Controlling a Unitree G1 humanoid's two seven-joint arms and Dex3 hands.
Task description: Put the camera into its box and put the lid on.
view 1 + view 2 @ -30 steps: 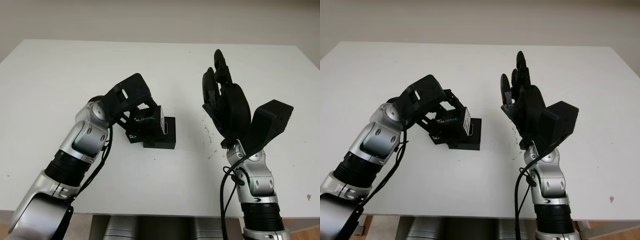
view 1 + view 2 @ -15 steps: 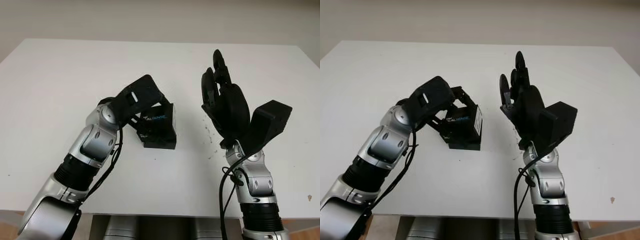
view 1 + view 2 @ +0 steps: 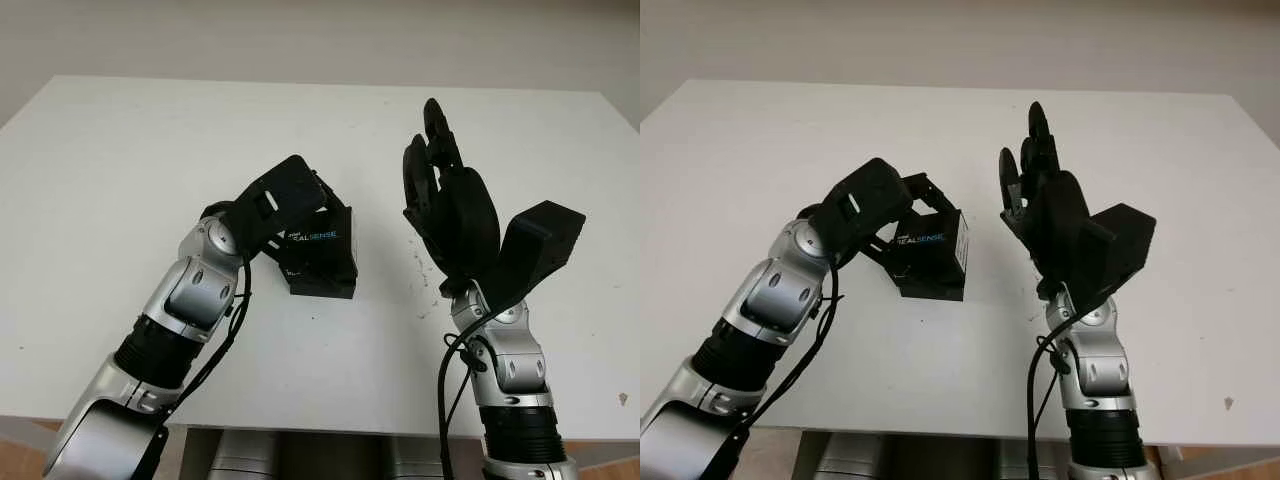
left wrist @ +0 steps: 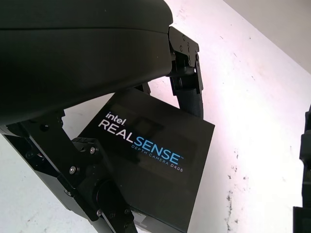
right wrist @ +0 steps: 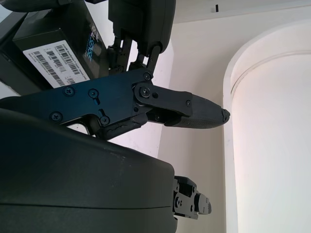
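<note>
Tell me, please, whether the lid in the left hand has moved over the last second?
Yes. The left hand has carried the lid toward the robot's right, across the box base on the table, so it now sits above the base.

Bright, even light falls on my desk [image 3: 120, 150] from above, so shadows under my arms stay faint. The white top is evenly lit to the far side. Close to my left wrist, the lid [image 4: 150, 160] print reads sharp while my fingers [image 4: 187, 92] look dark.

The lid [image 4: 155, 160] looks like matt black card; the table [image 3: 150, 150] is smooth white.
</note>
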